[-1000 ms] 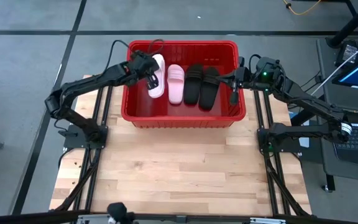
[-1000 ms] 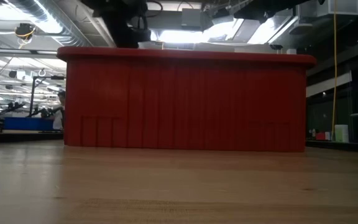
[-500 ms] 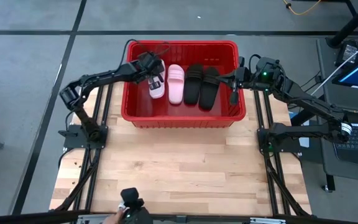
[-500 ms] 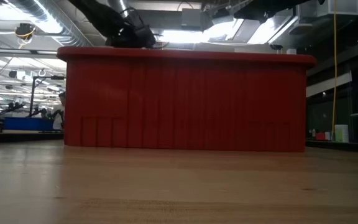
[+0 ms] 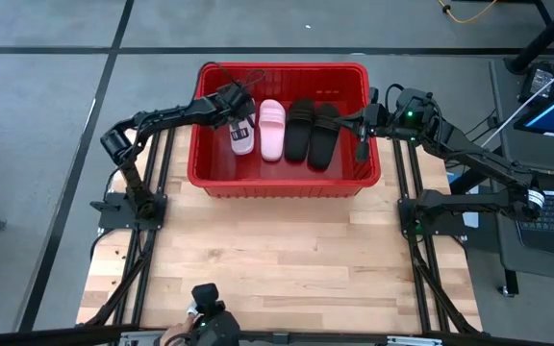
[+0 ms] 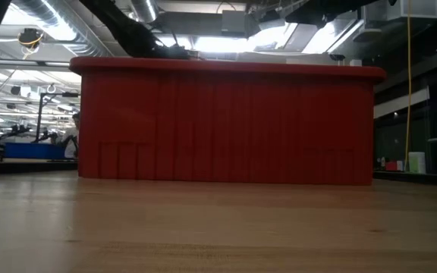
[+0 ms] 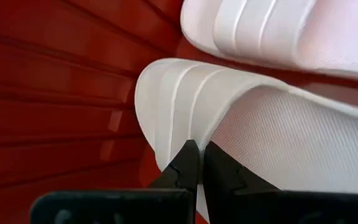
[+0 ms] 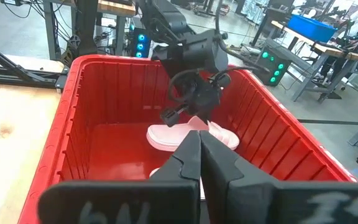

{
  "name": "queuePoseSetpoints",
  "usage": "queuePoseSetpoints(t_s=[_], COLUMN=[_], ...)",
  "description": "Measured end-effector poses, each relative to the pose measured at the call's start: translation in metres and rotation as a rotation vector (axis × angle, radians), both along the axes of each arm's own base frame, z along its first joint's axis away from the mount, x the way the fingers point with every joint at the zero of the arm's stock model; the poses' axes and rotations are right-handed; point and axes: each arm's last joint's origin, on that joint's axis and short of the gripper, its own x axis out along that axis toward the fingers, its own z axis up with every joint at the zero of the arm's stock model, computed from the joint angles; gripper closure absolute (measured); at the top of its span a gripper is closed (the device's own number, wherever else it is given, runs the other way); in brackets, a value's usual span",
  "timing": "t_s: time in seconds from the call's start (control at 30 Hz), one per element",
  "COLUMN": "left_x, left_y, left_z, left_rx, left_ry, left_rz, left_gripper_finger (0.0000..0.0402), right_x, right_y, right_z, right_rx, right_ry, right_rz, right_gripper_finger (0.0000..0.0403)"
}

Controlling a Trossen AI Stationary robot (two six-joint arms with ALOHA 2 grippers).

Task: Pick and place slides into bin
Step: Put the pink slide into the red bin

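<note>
The red bin (image 5: 282,183) stands at the table's far side. In it lie a pale pink slide (image 5: 272,130) and two black slides (image 5: 299,130) (image 5: 323,135), side by side. My left gripper (image 5: 239,120) reaches down into the bin's left part and is shut on the other pale pink slide (image 5: 242,140), which is low in the bin, beside the left wall. My right gripper (image 5: 362,144) is shut and empty, above the bin's right wall. In the low view the bin's near wall (image 6: 226,125) hides the slides. My left gripper pinches the pale pink slide's wide strap at its edge (image 7: 194,134) between its two fingers (image 7: 185,165). The fingers slant down into the bin from the table's left. I cannot tell whether the sole rests on the bin's floor.
Bare wooden table (image 5: 277,259) lies in front of the bin. A person's hand with a dark device (image 5: 210,325) shows at the table's near edge. The right wrist view shows the left gripper (image 8: 191,93) over the pink slide (image 8: 185,134) inside the bin (image 8: 73,124).
My left gripper has gone down into the bin with the pale pink slide, sinking behind the bin's rim in the low view. The slide, held higher and tilted before, now sits lower beside the other pink slide. The left arm's elbow has swung toward the table's left edge.
</note>
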Motion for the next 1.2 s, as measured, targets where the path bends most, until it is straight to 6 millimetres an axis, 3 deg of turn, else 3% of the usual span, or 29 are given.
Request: queuePoseSetpoints(t_s=[0.5, 0.77, 1.2], left_x=[0.005, 0.007, 0.009], left_y=[0.013, 0.014, 0.013], left_z=[-0.027, -0.031, -0.031], left_rx=[-0.043, -0.053, -0.109], left_ry=[0.053, 0.036, -0.058], left_rz=[-0.046, -0.061, -0.038], left_gripper_finger=[0.0399, 0.0396, 0.032], right_x=[0.0, 0.0, 0.0], right_y=[0.0, 0.0, 0.0], right_z=[-0.001, -0.001, -0.002], right_rx=[0.002, 0.008, 0.025], right_ry=[0.005, 0.006, 0.016], right_rz=[-0.008, -0.008, -0.011], right_gripper_finger=[0.0399, 0.0395, 0.0395])
